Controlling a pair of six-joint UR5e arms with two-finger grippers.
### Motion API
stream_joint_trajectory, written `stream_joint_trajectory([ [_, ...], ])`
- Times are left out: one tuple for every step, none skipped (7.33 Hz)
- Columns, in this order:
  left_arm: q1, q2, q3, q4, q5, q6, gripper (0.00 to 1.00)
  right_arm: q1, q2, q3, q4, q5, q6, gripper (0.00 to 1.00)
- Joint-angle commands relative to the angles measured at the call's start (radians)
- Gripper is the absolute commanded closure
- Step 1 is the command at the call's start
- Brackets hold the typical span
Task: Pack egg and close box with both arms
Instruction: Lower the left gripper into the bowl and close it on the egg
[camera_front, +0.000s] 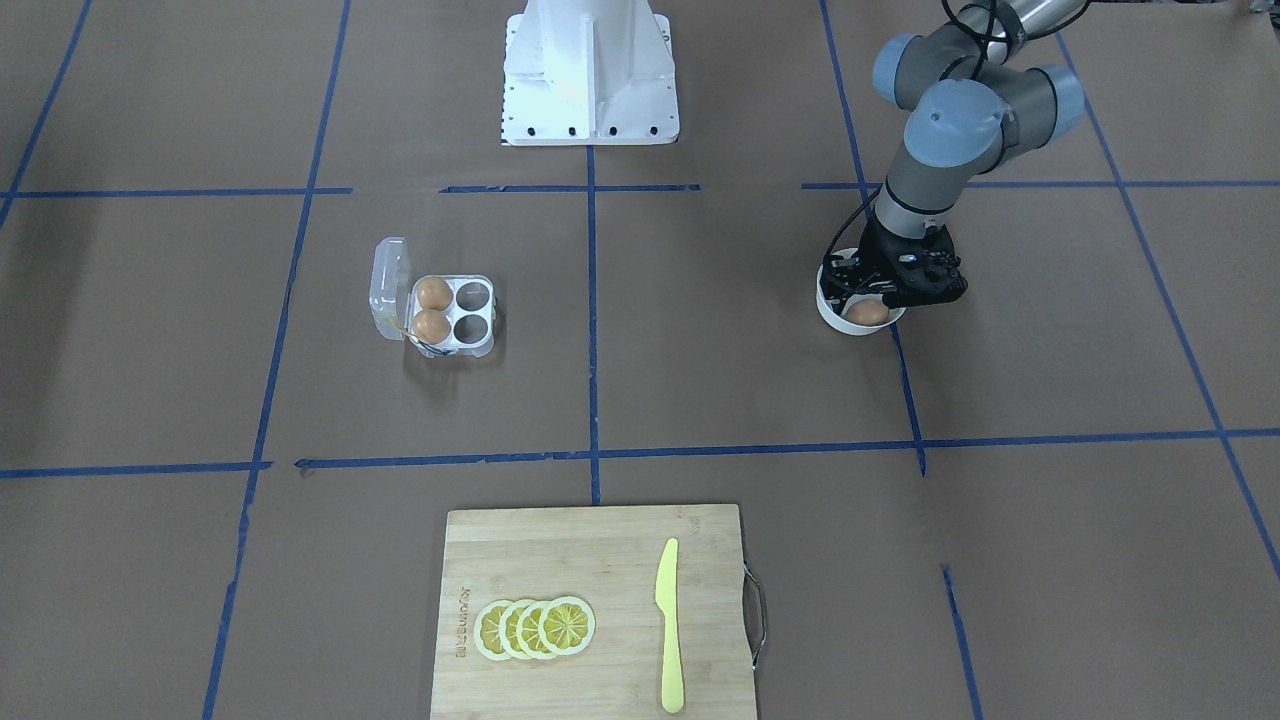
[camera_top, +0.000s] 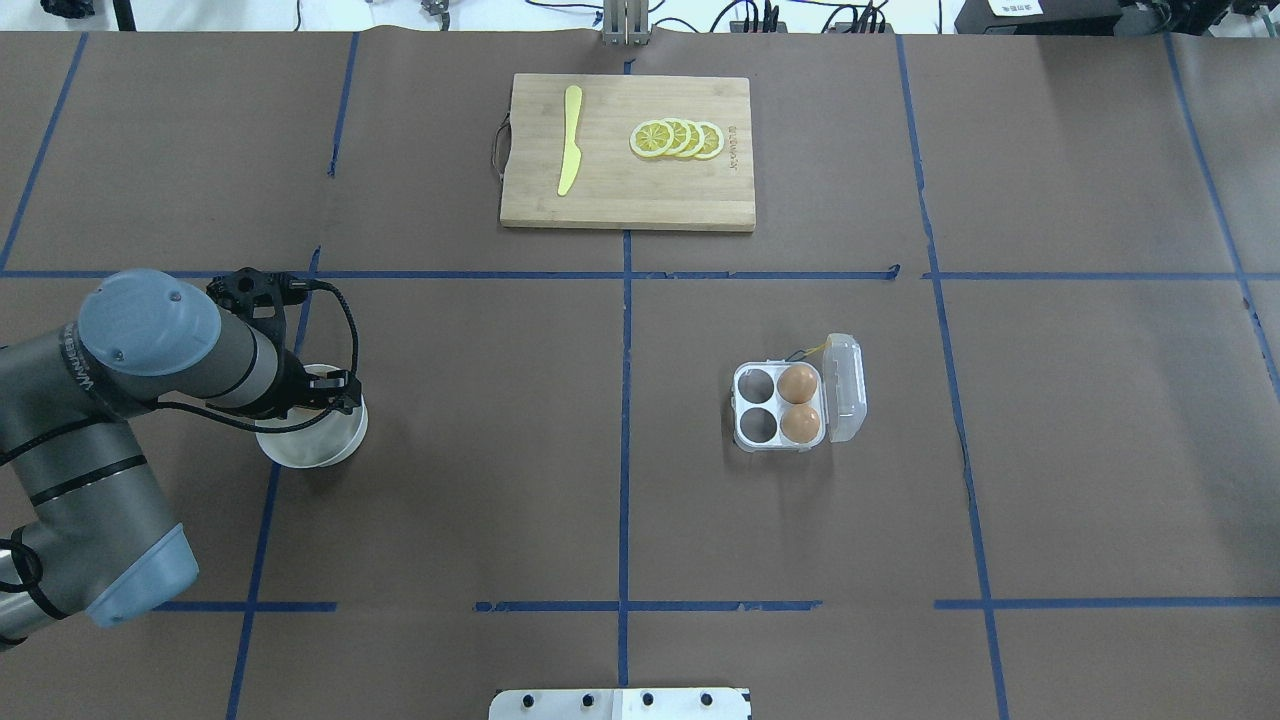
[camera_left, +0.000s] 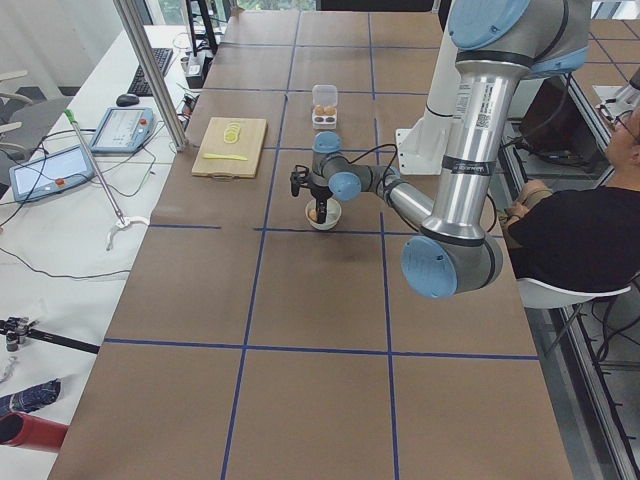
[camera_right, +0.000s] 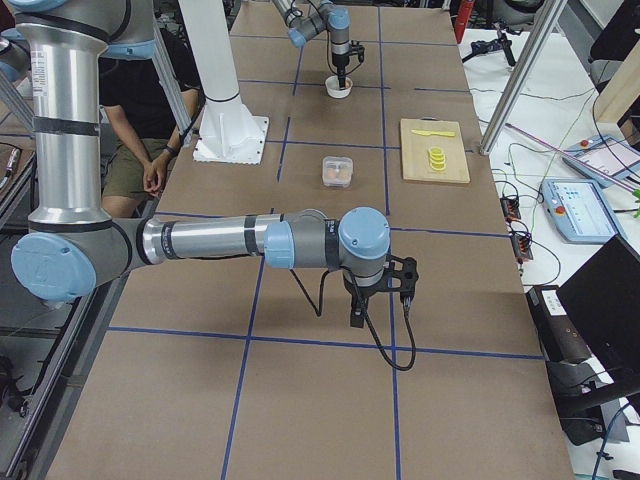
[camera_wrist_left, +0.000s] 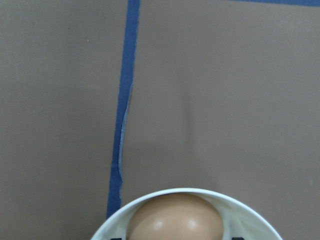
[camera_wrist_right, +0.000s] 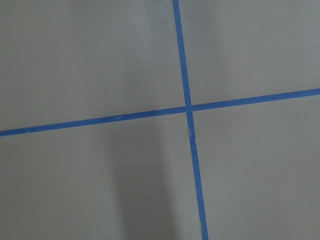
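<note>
Straddling egg (camera_wrist_left: 172, 217) in bowl (camera_top: 315, 452), left jaws apart, for clamping; box (camera_top: 757, 405) open at three o'clock to receive; right jaws open.

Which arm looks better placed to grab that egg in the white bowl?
Left. The left gripper is down in the white bowl, fingers either side of the egg; the right gripper hangs far away.

Bright, even overhead light is filling all pics; shadows are falling soft. Faint glare is sitting on egg (camera_wrist_left: 172, 220), btm of left wrist view. Dim shadow band is crossing right wrist view's lower left.
</note>
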Motion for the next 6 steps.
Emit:
stream_joint_trajectory([
  [-0.002, 0.000, 0.013, 0.000, 0.002, 0.000, 0.22, 0.000, 0.000, 0.000, -0.002, 0.001, -0.001, 0.00],
  [-0.002, 0.000, 0.013, 0.000, 0.006, 0.000, 0.23, 0.000, 0.000, 0.000, 0.000, 0.001, 0.001, 0.00],
  [-0.004, 0.000, 0.013, 0.000, 0.009, 0.000, 0.26, 0.000, -0.002, 0.000, 0.000, 0.002, 0.001, 0.00],
  [-0.005, 0.000, 0.013, 0.000, 0.009, 0.000, 0.32, 0.000, -0.002, 0.000, -0.002, 0.002, 0.001, 0.00],
  [-0.010, 0.000, 0.013, 0.000, 0.015, 0.000, 0.46, 0.000, -0.002, 0.000, 0.000, 0.002, -0.001, 0.00],
  [-0.013, 0.000, 0.007, 0.002, 0.020, 0.000, 0.57, 0.000, -0.002, -0.001, -0.002, 0.002, -0.001, 0.00],
])
